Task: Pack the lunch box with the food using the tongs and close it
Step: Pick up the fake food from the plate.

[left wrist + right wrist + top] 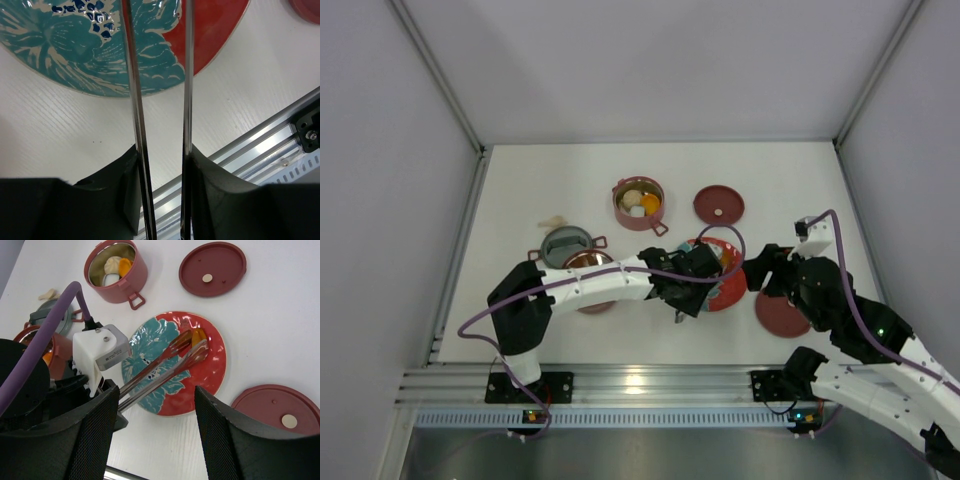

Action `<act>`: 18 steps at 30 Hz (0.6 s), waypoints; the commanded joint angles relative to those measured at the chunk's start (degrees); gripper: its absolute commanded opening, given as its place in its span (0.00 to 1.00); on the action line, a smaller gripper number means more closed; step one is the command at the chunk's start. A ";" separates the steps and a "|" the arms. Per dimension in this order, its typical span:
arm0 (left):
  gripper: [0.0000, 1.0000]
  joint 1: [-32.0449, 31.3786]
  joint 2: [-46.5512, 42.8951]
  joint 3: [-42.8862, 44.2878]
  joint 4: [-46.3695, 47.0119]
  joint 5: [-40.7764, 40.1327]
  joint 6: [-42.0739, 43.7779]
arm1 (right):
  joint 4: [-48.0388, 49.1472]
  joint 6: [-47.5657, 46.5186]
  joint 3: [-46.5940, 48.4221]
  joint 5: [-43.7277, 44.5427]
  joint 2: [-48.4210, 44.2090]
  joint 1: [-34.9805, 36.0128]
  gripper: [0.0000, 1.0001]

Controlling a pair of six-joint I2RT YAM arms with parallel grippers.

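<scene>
Right wrist | left fingers [220, 195] pinch tongs [196, 352] | thin steel likely slick, springy: hold mid-arm | right fingers [240, 440] wide, empty

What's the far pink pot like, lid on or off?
Off. The far pink pot stands open, with white and orange food showing inside its shiny steel, and a maroon lid lies flat beside it.

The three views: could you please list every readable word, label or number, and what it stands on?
No text can be read.
Red plate: only a teal flower pattern.
Maroon lids: no writing.
Lit modules at the arm bases: too small to read.
</scene>
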 commanded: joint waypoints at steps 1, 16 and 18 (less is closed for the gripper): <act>0.37 -0.40 0.14 2.65 -0.20 -0.19 0.73 | -0.37 -0.31 1.35 -0.19 -0.88 0.93 0.61; 0.18 -0.49 -2.93 2.04 -1.51 -2.38 0.38 | -0.46 0.22 0.03 -0.10 -1.94 0.84 0.61; 0.18 -0.49 -4.51 1.69 -2.22 -2.73 0.20 | -0.19 0.48 -0.15 -0.28 -1.85 0.84 0.61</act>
